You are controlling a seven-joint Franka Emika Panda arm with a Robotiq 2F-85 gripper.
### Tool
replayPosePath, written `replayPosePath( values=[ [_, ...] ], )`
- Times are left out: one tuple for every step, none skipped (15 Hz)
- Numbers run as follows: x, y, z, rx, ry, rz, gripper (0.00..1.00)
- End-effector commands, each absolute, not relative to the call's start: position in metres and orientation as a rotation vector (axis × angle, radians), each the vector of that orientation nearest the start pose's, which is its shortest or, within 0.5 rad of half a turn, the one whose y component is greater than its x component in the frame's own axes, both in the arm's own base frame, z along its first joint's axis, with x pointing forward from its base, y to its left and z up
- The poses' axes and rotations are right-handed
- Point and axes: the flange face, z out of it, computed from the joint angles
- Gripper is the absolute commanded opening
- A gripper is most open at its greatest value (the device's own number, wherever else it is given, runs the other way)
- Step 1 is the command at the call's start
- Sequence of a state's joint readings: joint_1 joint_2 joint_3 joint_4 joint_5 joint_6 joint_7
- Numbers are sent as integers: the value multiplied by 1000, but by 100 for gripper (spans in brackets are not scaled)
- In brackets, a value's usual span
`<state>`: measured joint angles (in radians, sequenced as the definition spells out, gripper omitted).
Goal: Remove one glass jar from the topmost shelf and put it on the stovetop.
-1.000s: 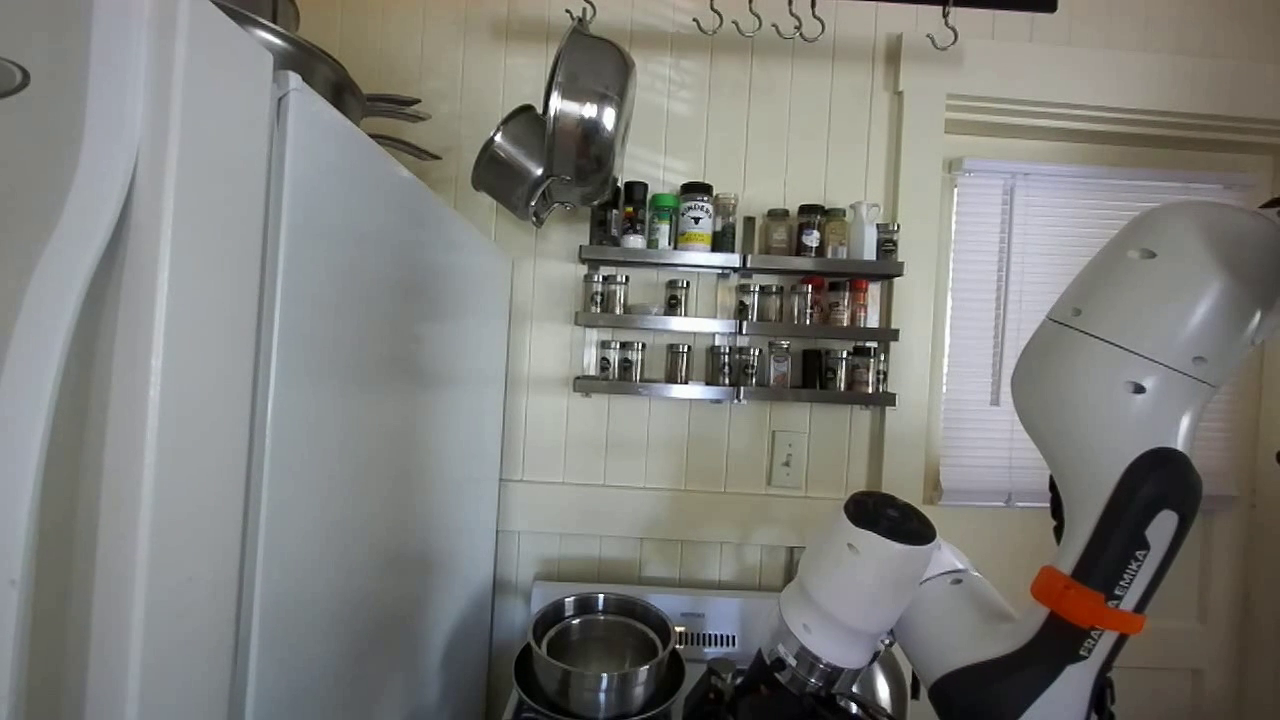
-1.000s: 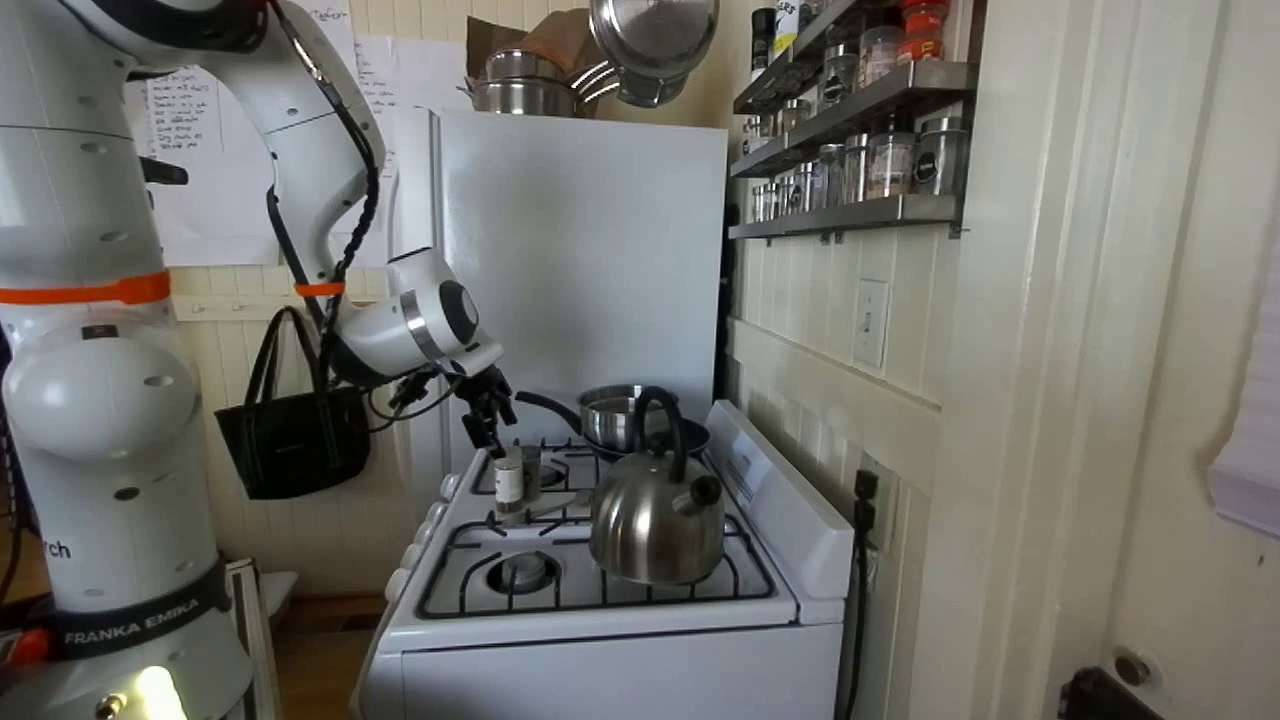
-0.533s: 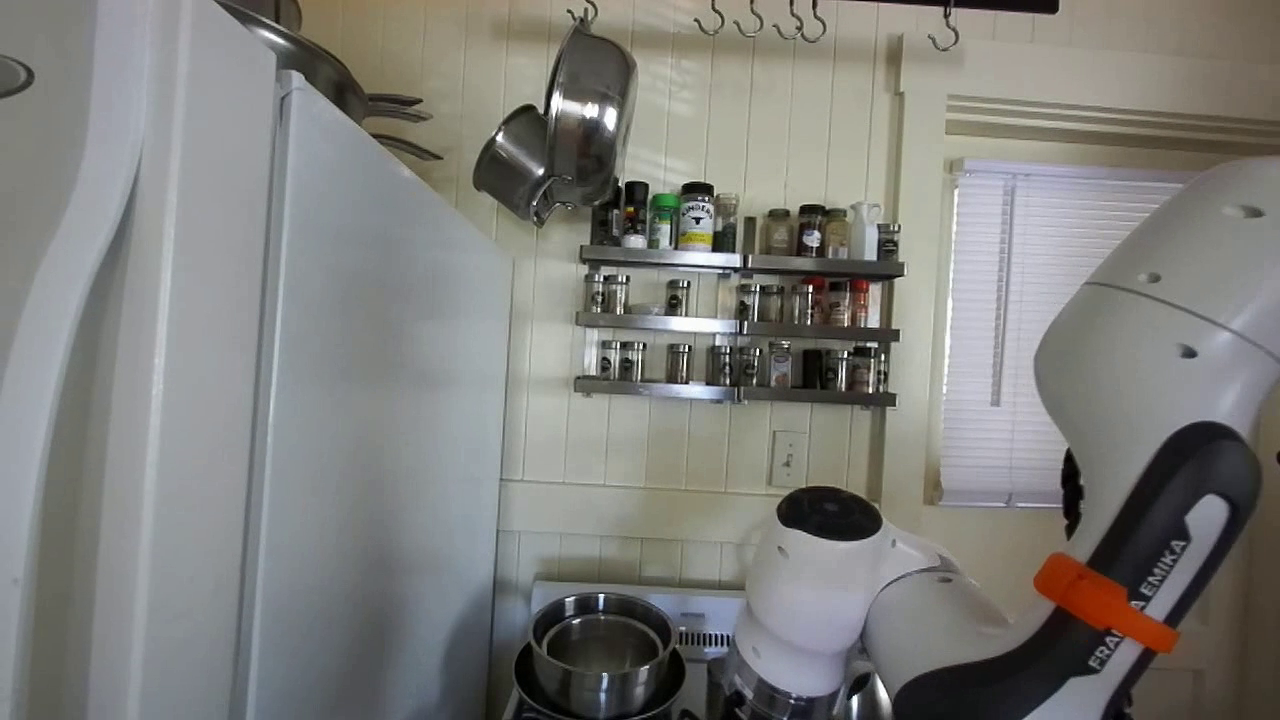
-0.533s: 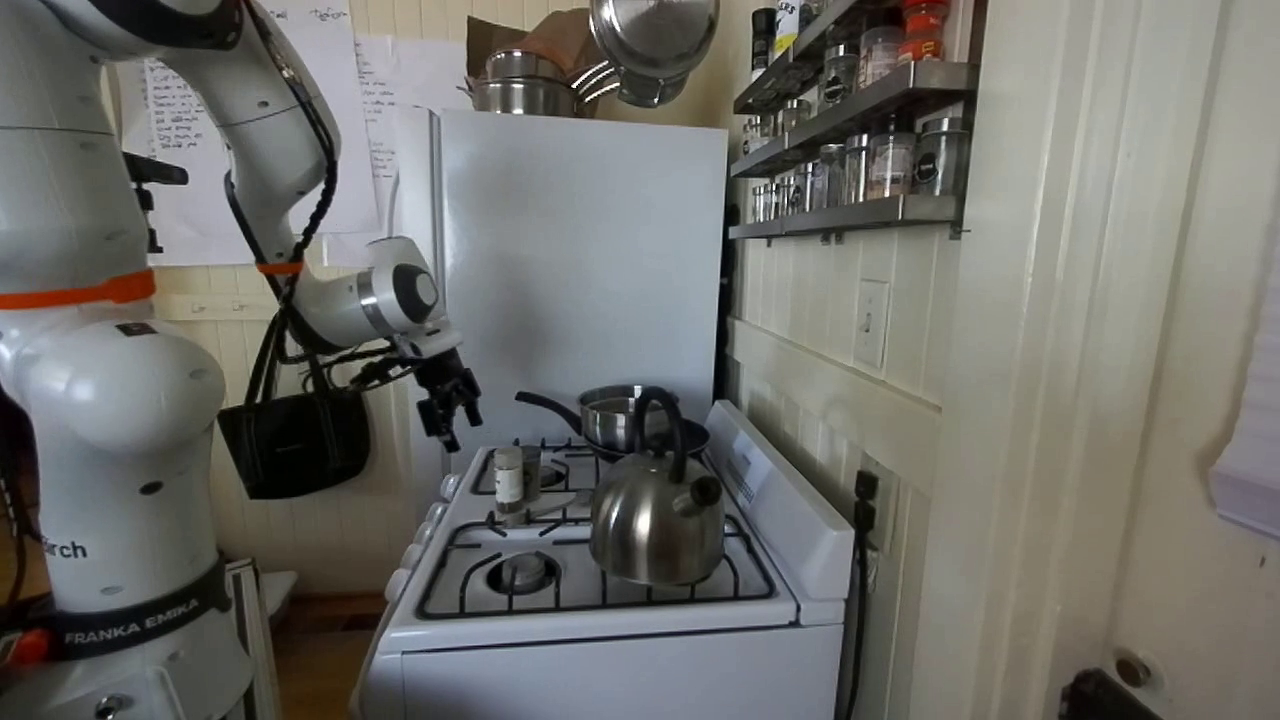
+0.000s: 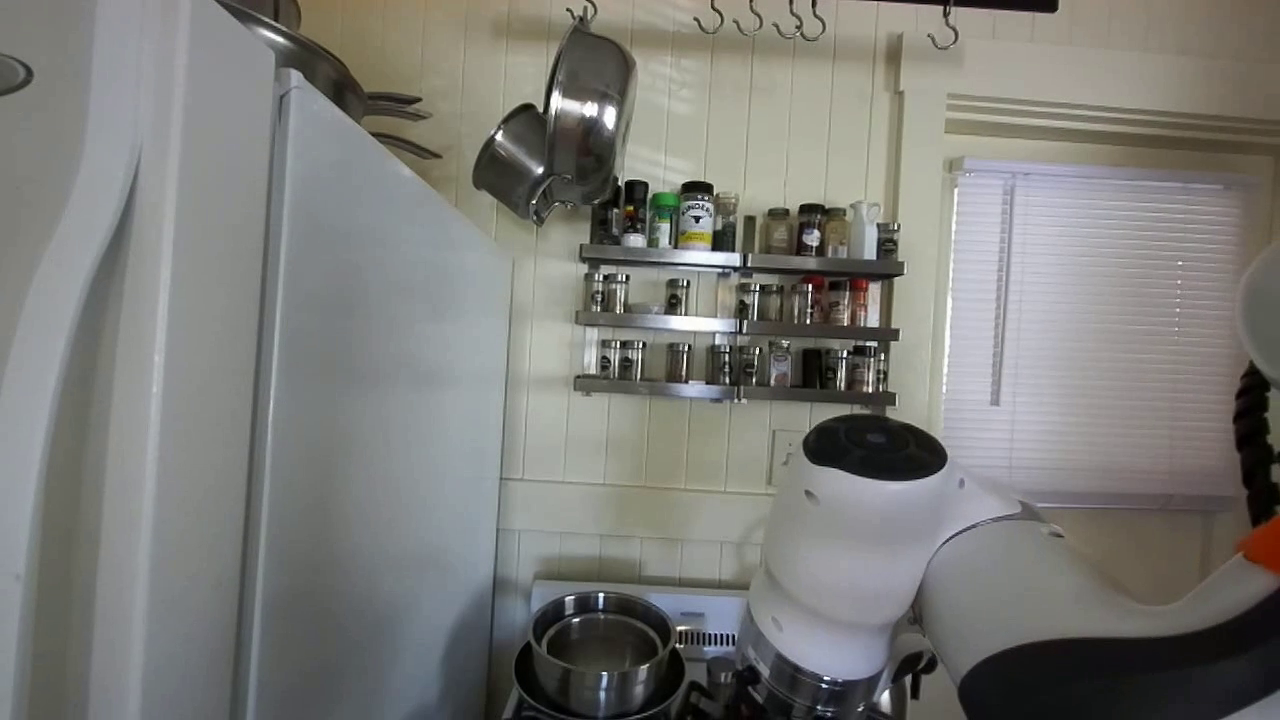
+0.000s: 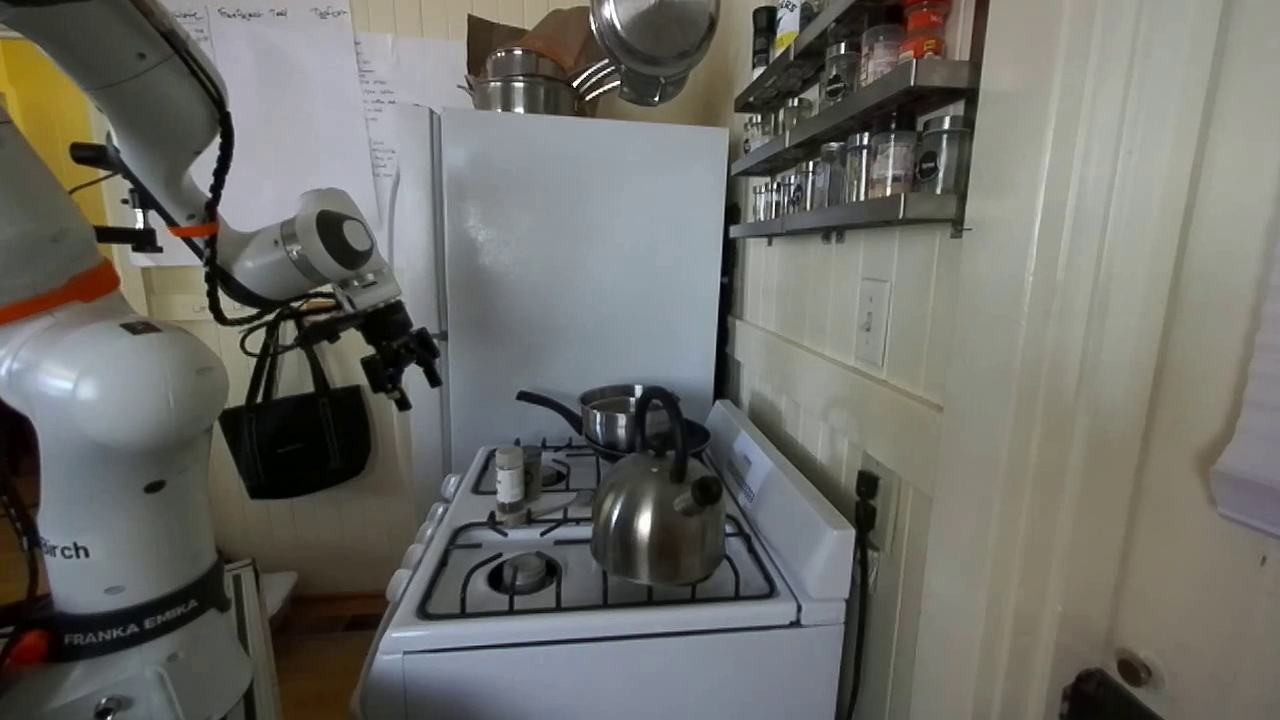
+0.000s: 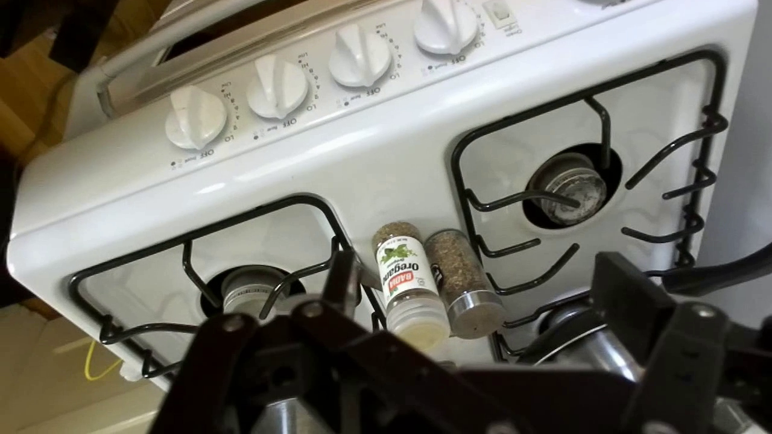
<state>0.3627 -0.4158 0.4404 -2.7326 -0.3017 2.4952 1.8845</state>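
the oregano jar [image 7: 404, 274] and the metal-lidded jar [image 7: 459, 268] stand upright, side by side, on the stovetop [image 7: 386, 181], brownish flakes showing in the first past its label, in the second through clear walls. the tool [image 7: 479, 289] hangs higher, spread wide and apart from both. a smaller steel vessel [image 5: 603, 645] nests in a larger steel pot [image 5: 600, 692], set in a dark pan [image 5: 524, 678]. jars and bottles [image 5: 697, 215] line the topmost shelf [image 5: 660, 258].

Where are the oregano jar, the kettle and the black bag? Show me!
Oregano jar [image 7: 406, 278]: in the wrist view, on its white label.
Kettle [image 6: 655, 522]: in an exterior view, on its round metal body.
Black bag [image 6: 297, 443]: in an exterior view, on its front.
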Motion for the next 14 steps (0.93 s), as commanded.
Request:
replayPosePath(
  values=[
    [281,274,348,-2775,1300,-589,100],
    [284,273,345,-2780,1309,-579,100],
    [285,272,343,-2784,1314,-572,100],
    [285,272,342,-2785,1314,-570,100],
    [285,272,342,-2785,1314,-570,100],
    [285,272,342,-2785,1314,-570,100],
    [285,272,342,-2785,1314,-570,100],
    [285,272,342,-2785,1314,-570,100],
    [285,272,342,-2785,1314,-570,100],
    [285,272,342,-2785,1314,-571,100],
    [285,272,343,-2784,1314,-571,100],
    [285,272,343,-2784,1313,-571,100],
    [285,272,343,-2784,1313,-571,100],
    [285,272,343,-2784,1313,-571,100]
  ],
)
